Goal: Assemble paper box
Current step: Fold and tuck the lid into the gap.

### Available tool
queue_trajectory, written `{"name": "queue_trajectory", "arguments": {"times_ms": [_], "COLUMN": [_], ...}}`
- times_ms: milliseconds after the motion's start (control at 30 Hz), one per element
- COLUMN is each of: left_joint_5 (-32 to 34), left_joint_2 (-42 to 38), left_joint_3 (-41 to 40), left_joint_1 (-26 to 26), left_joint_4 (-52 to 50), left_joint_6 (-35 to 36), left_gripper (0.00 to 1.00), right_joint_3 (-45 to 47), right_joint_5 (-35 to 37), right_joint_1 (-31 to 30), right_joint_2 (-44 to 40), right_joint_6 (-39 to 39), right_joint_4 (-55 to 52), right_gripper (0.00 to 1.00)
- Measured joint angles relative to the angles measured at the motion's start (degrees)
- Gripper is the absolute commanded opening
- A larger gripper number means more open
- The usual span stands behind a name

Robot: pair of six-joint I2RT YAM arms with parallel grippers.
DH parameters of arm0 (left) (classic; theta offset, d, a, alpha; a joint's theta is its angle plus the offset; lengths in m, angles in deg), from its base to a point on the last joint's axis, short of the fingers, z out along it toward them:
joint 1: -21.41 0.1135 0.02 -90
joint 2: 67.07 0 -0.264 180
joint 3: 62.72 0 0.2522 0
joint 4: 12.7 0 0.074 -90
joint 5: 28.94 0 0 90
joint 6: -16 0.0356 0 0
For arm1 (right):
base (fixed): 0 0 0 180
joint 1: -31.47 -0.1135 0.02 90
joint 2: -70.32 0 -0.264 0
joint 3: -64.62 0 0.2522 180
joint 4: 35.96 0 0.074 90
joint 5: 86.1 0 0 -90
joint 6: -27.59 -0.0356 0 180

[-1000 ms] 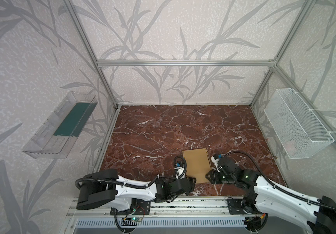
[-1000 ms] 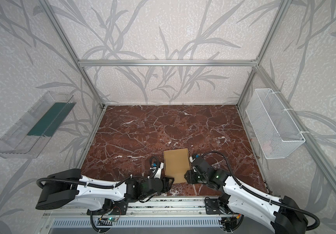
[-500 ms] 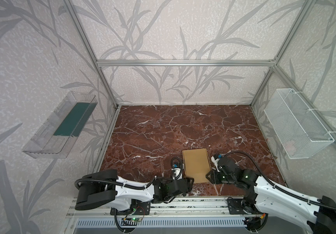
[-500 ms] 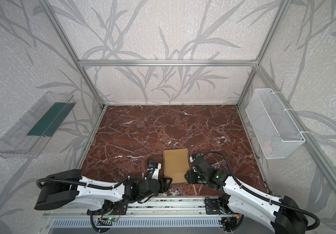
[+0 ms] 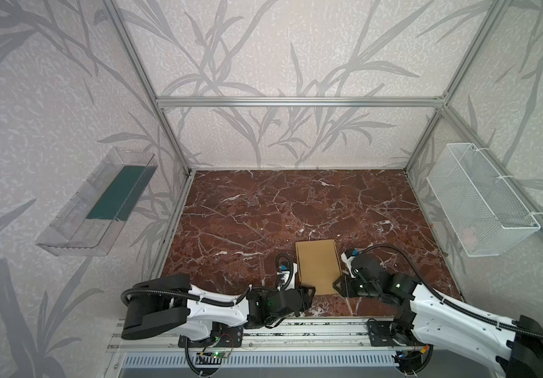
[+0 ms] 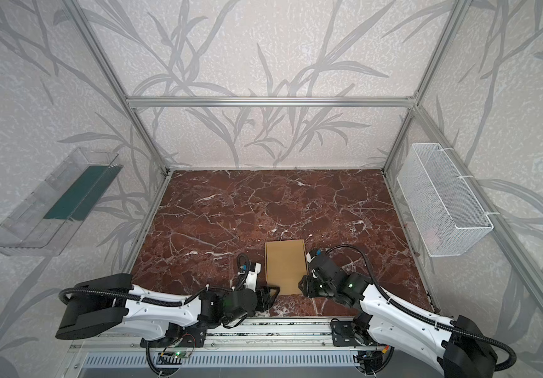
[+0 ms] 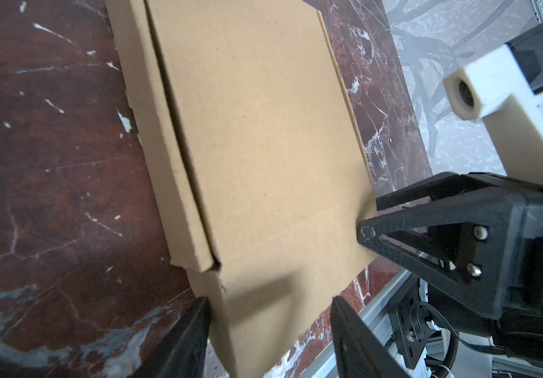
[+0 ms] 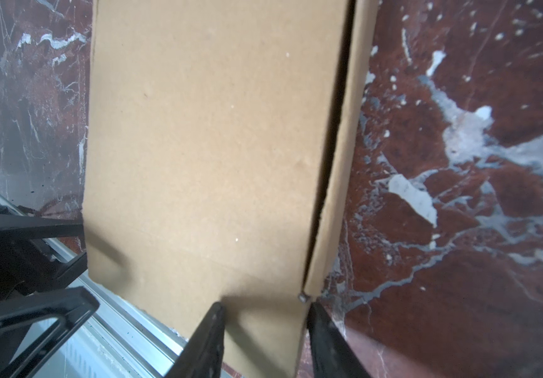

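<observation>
Lying flat on the table (image 5: 263,212) near the front edge, between both arms, well within reach: paper box (image 5: 318,265); left gripper (image 7: 270,301) parked at its near left corner, jaws apart, nothing clamped; right gripper (image 8: 265,307) astride the near right corner, jaws apart too, seemingly lined up to pinch the side flap (image 8: 355,98) and fold it; probably one side steadying while the other works; assembly judged unfinished.

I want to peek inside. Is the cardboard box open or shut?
Looks shut: the paper box lies flat, top panel folded down, nothing inside showing.
</observation>
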Motion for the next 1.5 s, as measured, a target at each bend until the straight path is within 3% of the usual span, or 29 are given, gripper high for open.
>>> {"name": "queue_trajectory", "arguments": {"times_ms": [800, 1500], "left_joint_5": [0.1, 2.3], "left_joint_2": [0.5, -4.7], "left_joint_3": [-1.5, -1.4], "left_joint_1": [0.0, 0.1], "left_joint_4": [2.2, -7.8], "left_joint_6": [-0.4, 0.2], "left_gripper": [0.59, 0.6], "right_joint_3": [-0.2, -1.3], "right_joint_5": [2.0, 4.5], "right_joint_1": [0.0, 0.0], "right_joint_2": [0.7, 0.2], "right_joint_6": [1.0, 2.2], "right_joint_4": [-0.2, -2.0], "right_gripper": [0.39, 0.35]}}
